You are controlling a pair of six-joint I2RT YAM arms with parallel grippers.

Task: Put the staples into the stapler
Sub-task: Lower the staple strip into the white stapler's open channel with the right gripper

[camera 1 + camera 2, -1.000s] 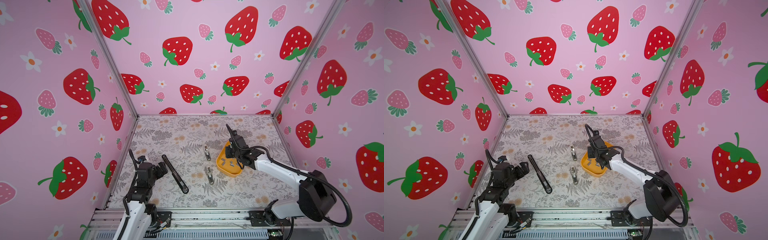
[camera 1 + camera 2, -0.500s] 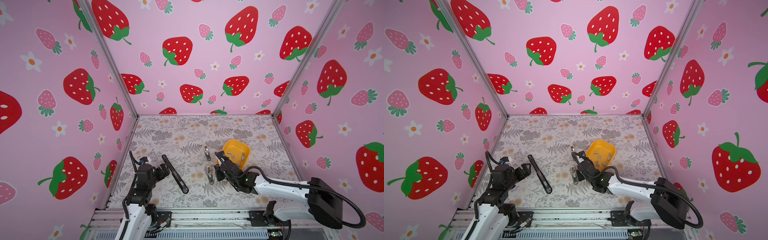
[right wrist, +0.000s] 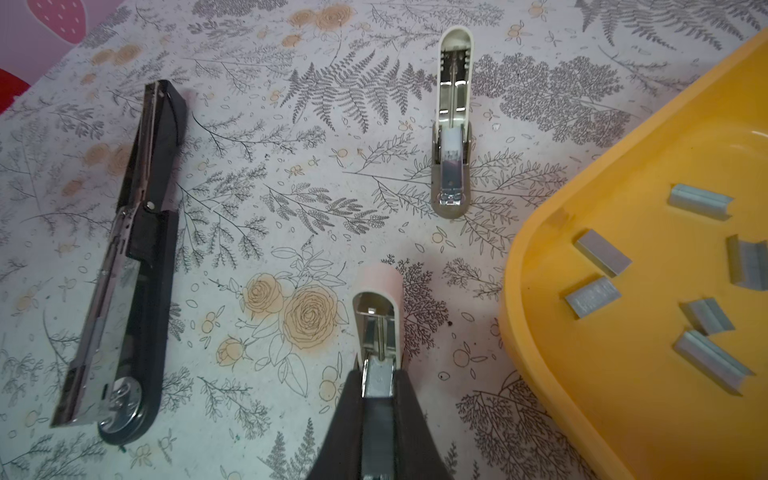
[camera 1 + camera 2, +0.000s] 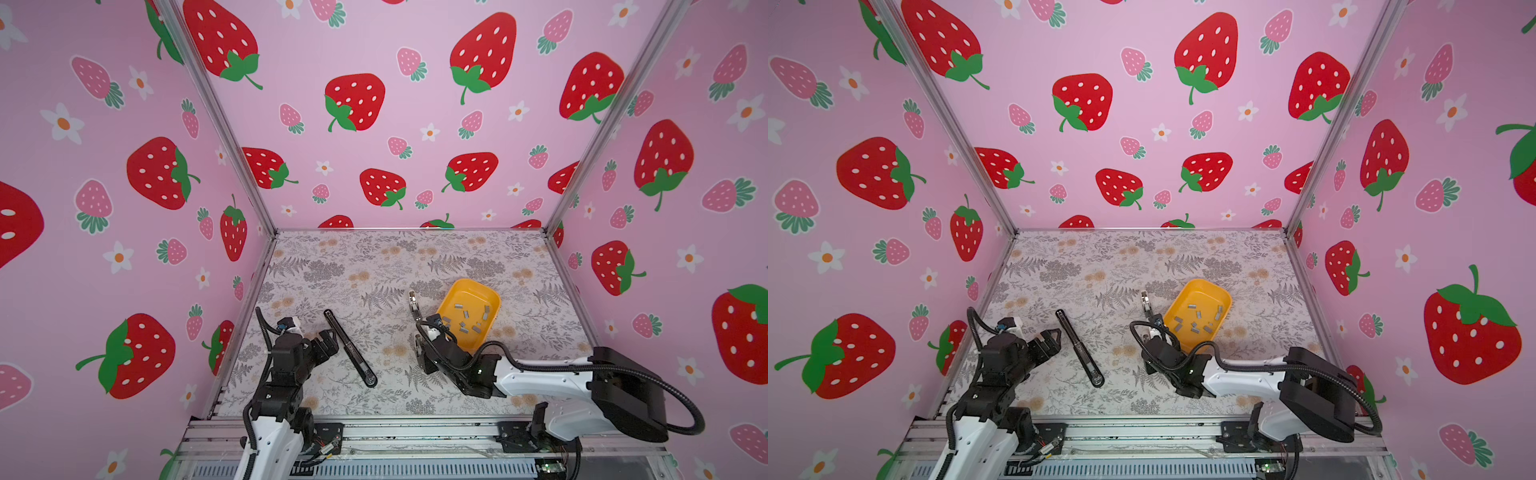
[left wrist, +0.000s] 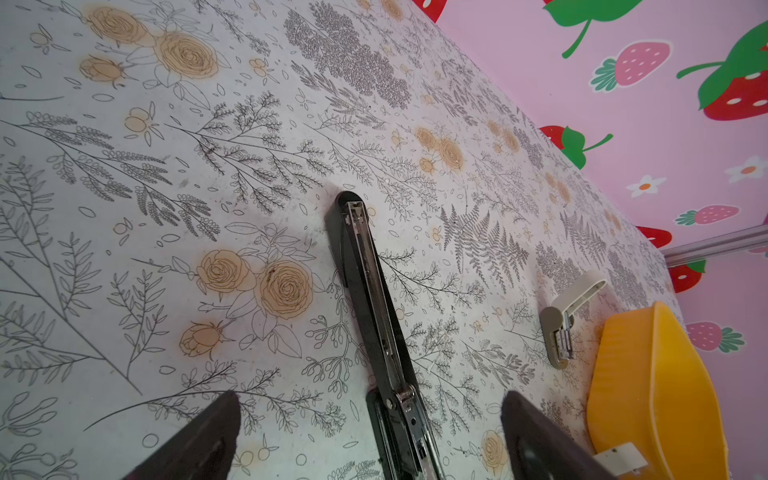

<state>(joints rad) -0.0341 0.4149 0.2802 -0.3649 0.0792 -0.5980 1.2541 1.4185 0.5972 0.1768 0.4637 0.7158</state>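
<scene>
Floral tabletop [image 4: 374, 266], pink strawberry walls all round, and the staples [image 3: 602, 257] lie scattered in the yellow tray [image 4: 451, 297], right of centre. Right gripper [image 3: 376, 374] is down low, jaws clenched on a staple strip at the small pink stapler [image 3: 380, 299] near the tray. Black stapler [image 4: 350, 349] lies folded open on the left, and the left gripper [image 4: 331, 343] sits just beside it, jaws spread wide. Beige stapler [image 3: 453, 124] lies farther back.

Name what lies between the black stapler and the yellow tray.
Two small open staplers: a white stapler and a pink stapler at the right gripper; the right wrist view shows both.
</scene>
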